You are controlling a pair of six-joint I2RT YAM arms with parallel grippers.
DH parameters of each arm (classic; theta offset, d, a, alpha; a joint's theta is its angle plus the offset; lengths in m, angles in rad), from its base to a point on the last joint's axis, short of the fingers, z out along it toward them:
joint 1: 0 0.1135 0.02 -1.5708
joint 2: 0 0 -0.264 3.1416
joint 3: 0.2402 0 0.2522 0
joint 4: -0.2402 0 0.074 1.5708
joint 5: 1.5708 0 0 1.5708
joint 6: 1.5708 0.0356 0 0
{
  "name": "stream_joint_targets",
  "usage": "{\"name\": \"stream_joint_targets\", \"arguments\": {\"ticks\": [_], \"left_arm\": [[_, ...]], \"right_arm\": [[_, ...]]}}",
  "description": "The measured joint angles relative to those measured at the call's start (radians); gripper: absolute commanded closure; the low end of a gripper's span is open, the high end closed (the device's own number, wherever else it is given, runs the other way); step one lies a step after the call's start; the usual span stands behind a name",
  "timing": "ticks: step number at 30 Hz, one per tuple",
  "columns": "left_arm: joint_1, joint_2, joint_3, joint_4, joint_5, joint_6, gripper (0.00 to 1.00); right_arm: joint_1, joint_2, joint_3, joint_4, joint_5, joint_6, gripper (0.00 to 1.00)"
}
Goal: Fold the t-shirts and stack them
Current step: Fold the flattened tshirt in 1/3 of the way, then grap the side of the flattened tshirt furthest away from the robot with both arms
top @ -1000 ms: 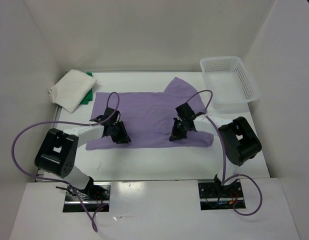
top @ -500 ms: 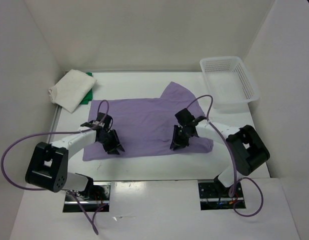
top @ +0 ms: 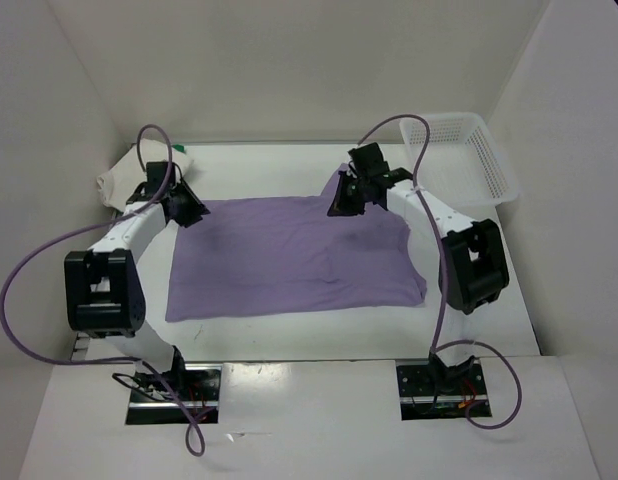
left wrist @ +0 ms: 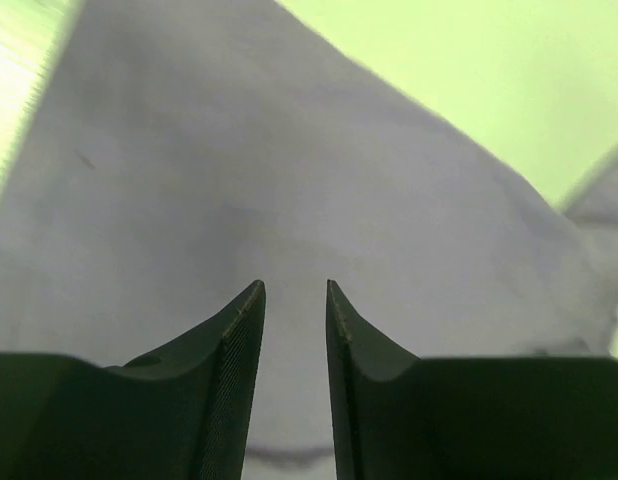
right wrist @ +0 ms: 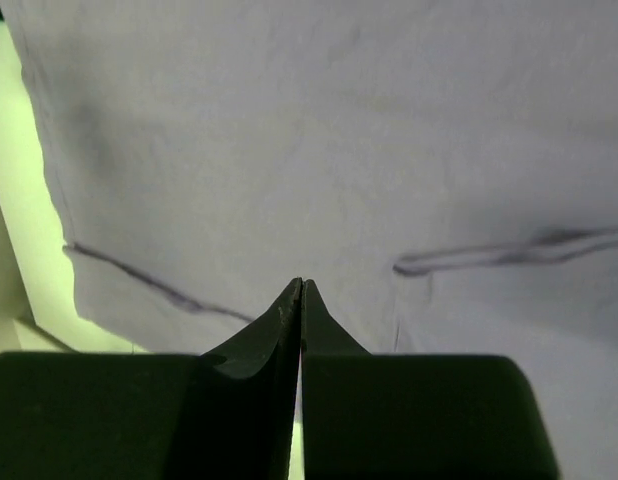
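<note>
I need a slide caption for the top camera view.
Left gripper and right gripper at the far edge of the spread lavender t-shirt.

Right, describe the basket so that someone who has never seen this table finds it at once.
Start at the white table and go to its far right corner, past the spread lavender t-shirt. The basket stands there, white plastic with mesh walls. It is the only stiff, open container in view, while the t-shirt beside it is soft, flat cloth.

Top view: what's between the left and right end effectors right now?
Just the far edge of the light purple cloth t-shirt, lying flat. Nothing else sits there, per the top external view.
</note>
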Motion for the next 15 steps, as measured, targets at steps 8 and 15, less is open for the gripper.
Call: {"name": "stream_joint_targets", "arguments": {"ticks": [8,15], "left_arm": [[0.047,0.240,0.218,0.042,-0.235,0.037,0.55],[0.065,0.423,0.373,0.059,-0.345,0.093,0.51]], "right_arm": [[-0.070,0.157,0.191,-0.006,-0.016,-0.056,0.94],[-0.120,0.261,0.303,-0.005,-0.061,-0.067,0.91]]}}
